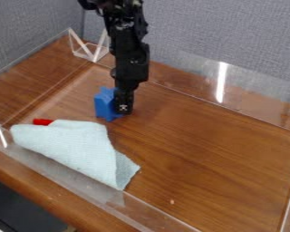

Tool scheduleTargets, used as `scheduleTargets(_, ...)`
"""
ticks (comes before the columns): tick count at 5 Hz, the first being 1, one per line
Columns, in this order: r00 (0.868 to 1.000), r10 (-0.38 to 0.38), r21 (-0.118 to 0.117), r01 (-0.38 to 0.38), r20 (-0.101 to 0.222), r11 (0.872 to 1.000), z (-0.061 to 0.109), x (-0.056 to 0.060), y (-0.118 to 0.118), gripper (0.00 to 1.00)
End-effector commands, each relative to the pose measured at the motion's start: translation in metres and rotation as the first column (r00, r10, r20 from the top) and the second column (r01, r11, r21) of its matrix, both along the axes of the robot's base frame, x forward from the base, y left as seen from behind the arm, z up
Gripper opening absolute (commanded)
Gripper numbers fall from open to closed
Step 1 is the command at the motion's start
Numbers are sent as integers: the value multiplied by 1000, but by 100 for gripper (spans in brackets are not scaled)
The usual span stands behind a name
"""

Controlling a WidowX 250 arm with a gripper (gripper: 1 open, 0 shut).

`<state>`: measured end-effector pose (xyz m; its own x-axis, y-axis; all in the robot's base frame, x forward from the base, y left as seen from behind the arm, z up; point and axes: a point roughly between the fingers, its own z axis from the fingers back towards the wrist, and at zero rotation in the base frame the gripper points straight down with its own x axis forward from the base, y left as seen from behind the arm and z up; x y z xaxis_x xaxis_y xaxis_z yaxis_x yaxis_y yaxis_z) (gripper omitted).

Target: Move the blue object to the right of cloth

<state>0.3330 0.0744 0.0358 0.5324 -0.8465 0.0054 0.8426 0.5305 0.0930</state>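
Observation:
The blue object (104, 102), a small bright blue block, rests on the wooden table behind the cloth's far corner. The black arm comes straight down from the top of the view. Its gripper (119, 103) is lowered onto the block's right side, with a dark finger (123, 107) against the block's front right face and the jaws closed on the block. The cloth (81, 149), pale aqua and rumpled, lies flat at the front left, roughly triangular, with its near edge along the front wall. Block and cloth are apart by a small gap.
A tiny red piece (43, 120) lies at the cloth's back edge, near its left end. Clear plastic walls (227, 82) ring the wooden table (208, 145), with a low one along the front. A grey fabric panel stands behind.

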Motion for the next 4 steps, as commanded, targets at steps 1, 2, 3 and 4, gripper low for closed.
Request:
scheduleTargets(1, 998, -13, 8, 12, 54, 1000, 17, 5, -3, 0)
scheduleTargets(2, 998, -15, 4, 15, 57, 1000, 17, 5, -4, 0)
scheduleTargets(3, 998, -18, -1, 18, 59, 1000, 18, 4, -5, 0)
scheduleTargets(4, 998, -23, 13, 22, 66, 1000, 27, 2, -6, 0)
